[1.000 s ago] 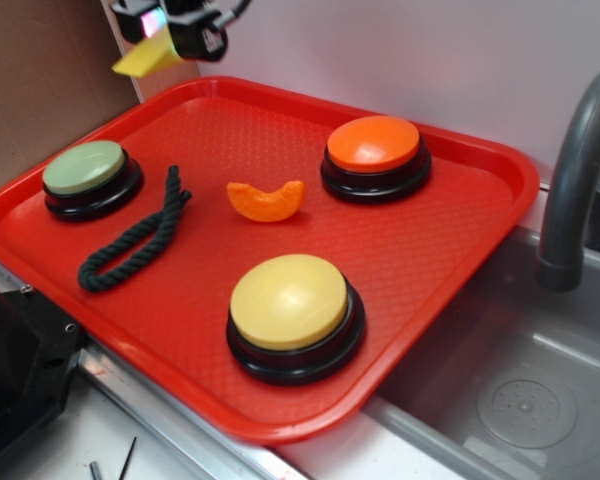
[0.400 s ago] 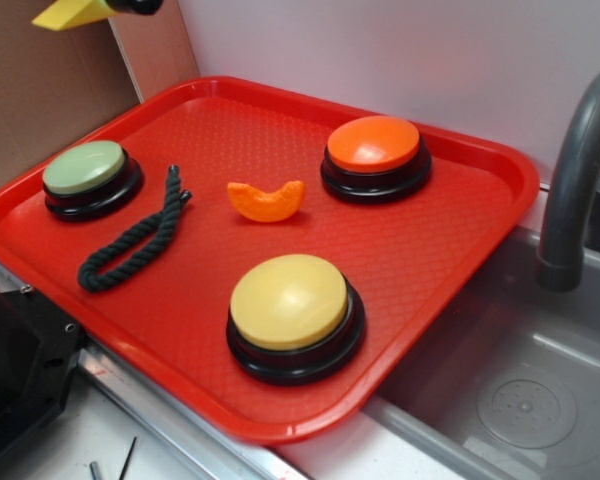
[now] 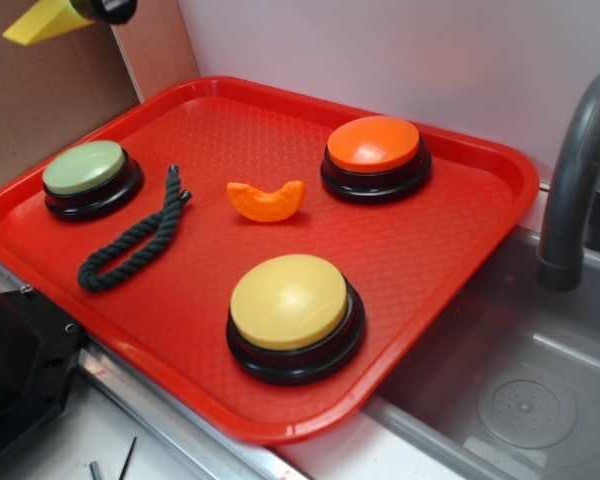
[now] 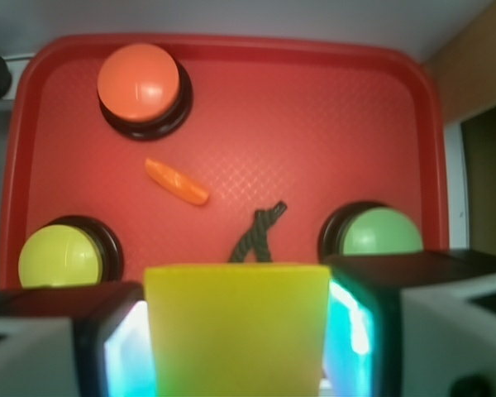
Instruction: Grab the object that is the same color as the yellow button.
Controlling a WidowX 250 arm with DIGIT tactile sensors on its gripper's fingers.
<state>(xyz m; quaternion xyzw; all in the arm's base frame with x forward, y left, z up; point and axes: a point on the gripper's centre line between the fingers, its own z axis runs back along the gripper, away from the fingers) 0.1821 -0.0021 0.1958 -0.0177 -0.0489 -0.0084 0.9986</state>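
High above the far left corner of the red tray [image 3: 450, 250], your claw [image 4: 236, 343] is clenched on the object [image 4: 236, 327], the small yellow wedge, with 1 finger pressed to each of its flat sides. In the exterior view only the claw's tip shows at the top edge, and the wedge [image 3: 40, 22] juts from it with its thin end pointing left, away from the tray and toward the brown cardboard wall [image 3: 40, 110]. So its long axis runs outward from the claw, roughly level.

Looking down from the claw, everything else lies well below the wedge and apart from it: the pale green button [image 4: 383, 231] nearest, then the dark rope [image 4: 256, 236], the orange crescent [image 4: 176, 182], the yellow button [image 4: 59, 256] and the orange button [image 4: 138, 78]. The wedge touches none of them, so I judge the grab made and the lift clear.
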